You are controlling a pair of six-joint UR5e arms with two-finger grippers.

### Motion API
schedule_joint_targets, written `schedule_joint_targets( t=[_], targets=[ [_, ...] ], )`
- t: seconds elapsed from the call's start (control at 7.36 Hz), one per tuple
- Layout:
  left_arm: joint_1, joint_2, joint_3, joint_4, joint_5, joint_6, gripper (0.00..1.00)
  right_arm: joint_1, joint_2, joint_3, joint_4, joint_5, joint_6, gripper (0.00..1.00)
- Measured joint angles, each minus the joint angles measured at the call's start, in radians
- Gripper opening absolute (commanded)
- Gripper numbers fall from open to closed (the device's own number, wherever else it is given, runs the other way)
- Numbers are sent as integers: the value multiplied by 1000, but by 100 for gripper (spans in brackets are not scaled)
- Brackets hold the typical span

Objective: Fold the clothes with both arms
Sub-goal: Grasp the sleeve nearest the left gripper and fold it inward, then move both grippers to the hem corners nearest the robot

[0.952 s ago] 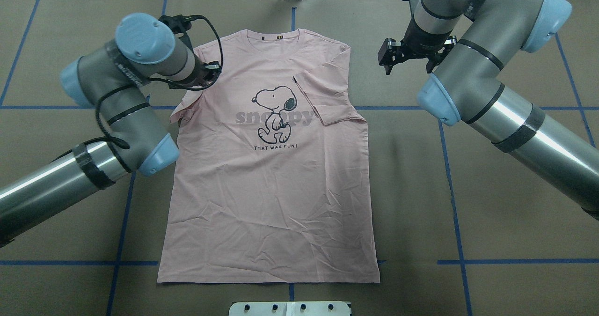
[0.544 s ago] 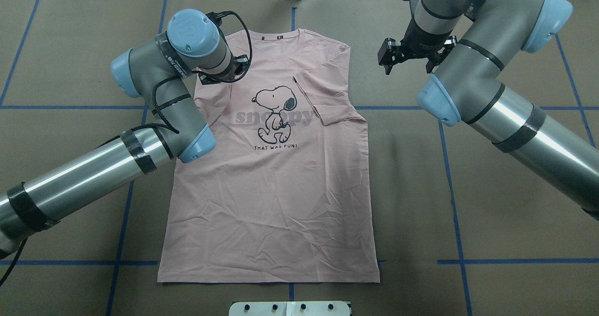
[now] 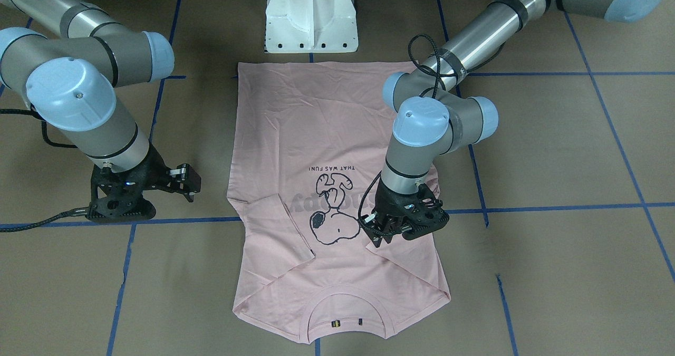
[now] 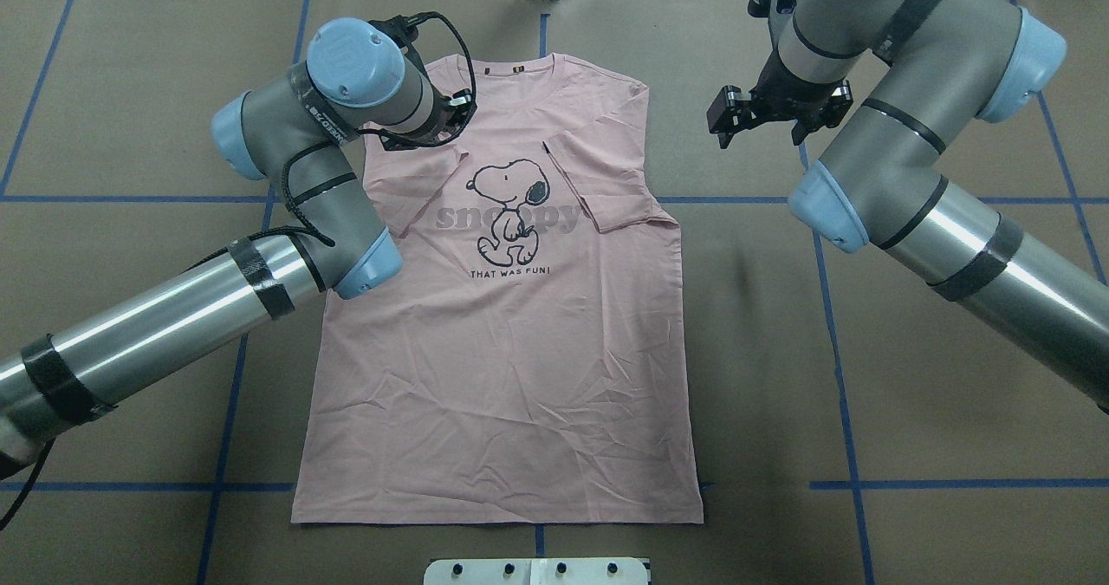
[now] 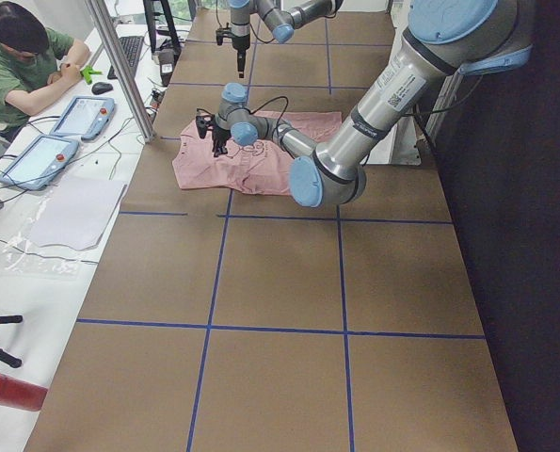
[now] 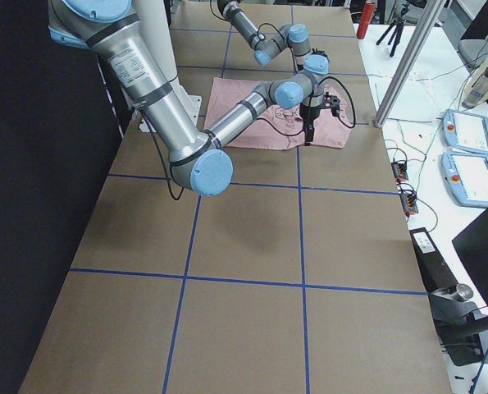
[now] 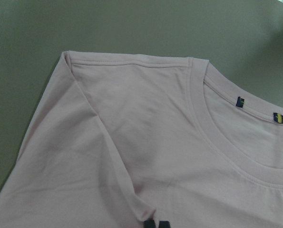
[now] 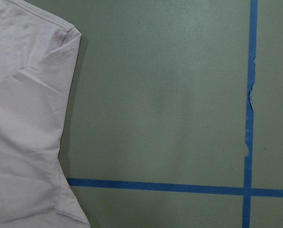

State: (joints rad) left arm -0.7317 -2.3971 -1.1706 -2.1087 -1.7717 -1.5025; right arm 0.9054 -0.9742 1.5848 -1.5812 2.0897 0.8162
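Counting one pink T-shirt (image 4: pixel 511 351), two sleeves (image 4: pixel 606 191) folded in | left jaws letting go of one sleeve | right jaws released

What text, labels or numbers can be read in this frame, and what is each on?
"THAT WAS FUN!": black print on the pink T-shirt, below the cartoon dog.
"snoopy": grey lettering across the chest, partly covered by the dog.
Two tags at the neckline: too small to read.
Sticker on the left arm: too blurred to read.
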Motion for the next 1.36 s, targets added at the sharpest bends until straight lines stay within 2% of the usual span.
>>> schedule_joint_targets(
  t=[0.27,0.41,0.54,0.68,0.82,0.95,1.09,1.36],
  targets=[
    [0,31,-71,6,-50,11,100,-10,-18,23,11,2,28,100],
    [0,88,-161,44,-93,45,100,-33,-46,71,12,2,88,100],
    [1,174,-305,116,-113,119,100,-77,-99,156,14,-14,176,100],
    [4,272,-463,186,-118,198,100,-155,-167,259,15,-73,281,100],
    [7,366,-594,223,-119,246,100,-267,-230,354,18,-174,403,100],
    [8,440,-682,238,-118,267,100,-390,-270,414,21,-281,524,100],
    [9,490,-735,243,-118,278,100,-514,-298,450,27,-388,637,100],
    [9,532,-772,245,-118,283,100,-726,-358,483,44,-563,827,100]
  ],
)
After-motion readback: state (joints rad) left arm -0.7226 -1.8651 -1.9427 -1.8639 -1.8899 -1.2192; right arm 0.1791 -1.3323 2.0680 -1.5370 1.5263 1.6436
